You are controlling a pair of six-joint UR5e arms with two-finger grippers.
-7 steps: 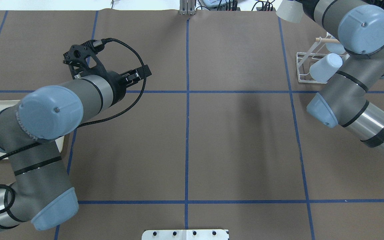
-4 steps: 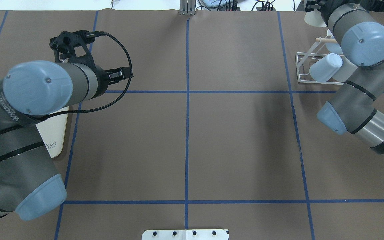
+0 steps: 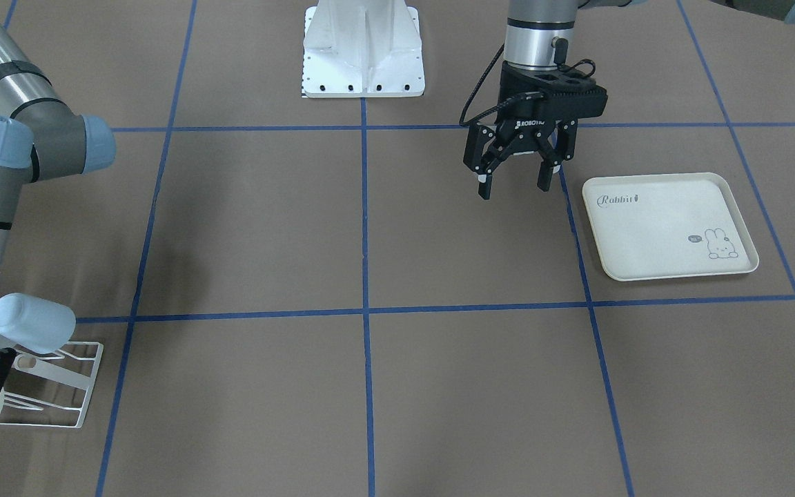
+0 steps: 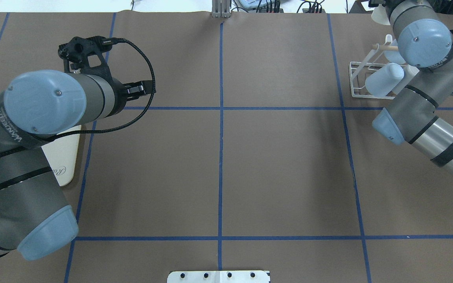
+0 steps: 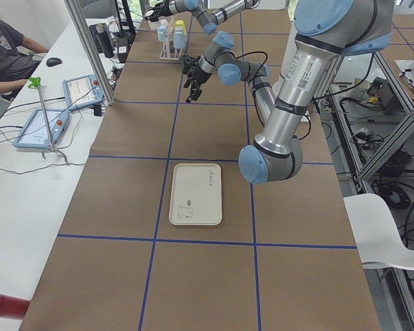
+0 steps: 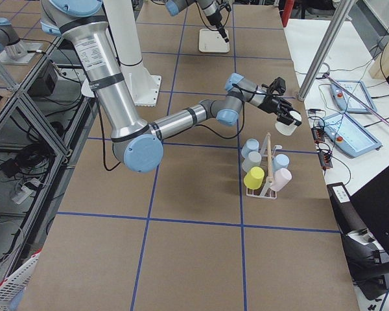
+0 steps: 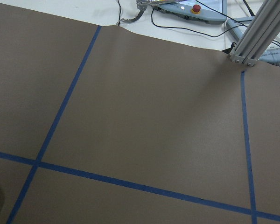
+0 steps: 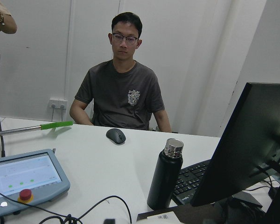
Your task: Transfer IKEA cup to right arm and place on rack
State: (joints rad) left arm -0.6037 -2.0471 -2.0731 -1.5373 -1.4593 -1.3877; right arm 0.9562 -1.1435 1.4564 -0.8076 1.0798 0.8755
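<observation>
Right gripper (image 6: pixel 285 119) clamped on off-white plastic cup (image 6: pixel 287 127) near white wire rack (image 6: pixel 269 165), ready for prong; left gripper (image 3: pixel 513 181) apart, empty.

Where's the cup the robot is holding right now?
In the exterior right view, the cup is in the right hand, up in the air just beyond the far end of the rack, on the robot's right side of the table.
</observation>
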